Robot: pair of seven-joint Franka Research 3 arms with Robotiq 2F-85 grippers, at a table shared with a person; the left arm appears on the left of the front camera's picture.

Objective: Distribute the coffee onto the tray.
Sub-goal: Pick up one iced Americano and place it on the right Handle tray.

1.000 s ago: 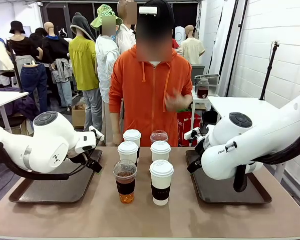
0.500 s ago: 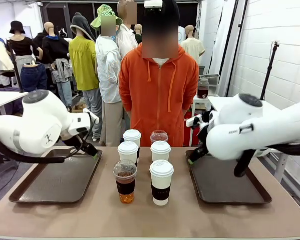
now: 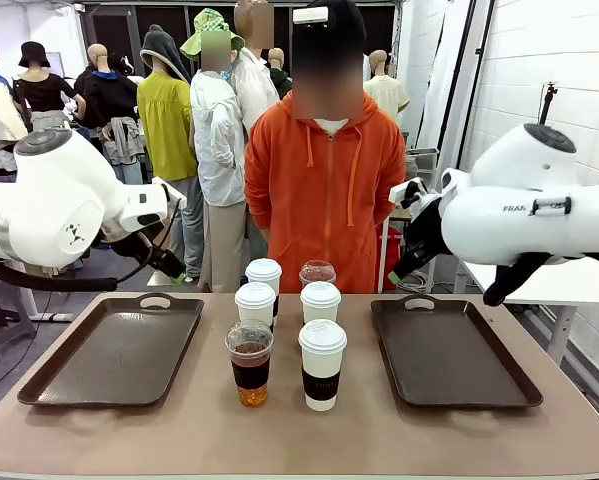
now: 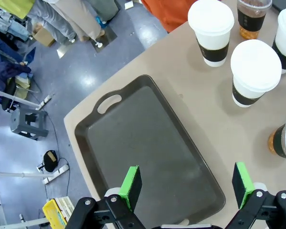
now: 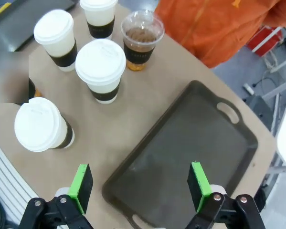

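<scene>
Between the left tray (image 3: 109, 350) and the right tray (image 3: 454, 352), at the middle of the table (image 3: 299, 440), the coffee is shown as six takeaway cups. They are set close together in two columns of three, none on a tray.

In the front view, the column toward 9 o'clock is made up of a clear cup of amber drink (image 3: 250, 362) at the near end and two white paper cups (image 3: 255, 303) behind it. The column toward 3 o'clock is made up of a near white paper cup (image 3: 322, 362), another behind it, and a second clear cup (image 3: 317, 273) at the far end. Every cup is seen upright, with the long axis vertical, the lid pointing up and the base on the table.

The left gripper (image 4: 185, 183) is seen high over the left tray, its jaws spread wide with nothing between the green pads (image 4: 131, 183). The cluster lies toward 4 o'clock from it in the front view and toward 1 o'clock in the left wrist view. The right gripper (image 5: 139, 187) is likewise spread and empty over the right tray, with the cluster toward 8 o'clock in the front view and toward 10 o'clock in the right wrist view.

Each column is judged nearer the arm on its own side. A level approach at sleeve height is therefore called for, with the jaws closed across the vertical axis.
</scene>
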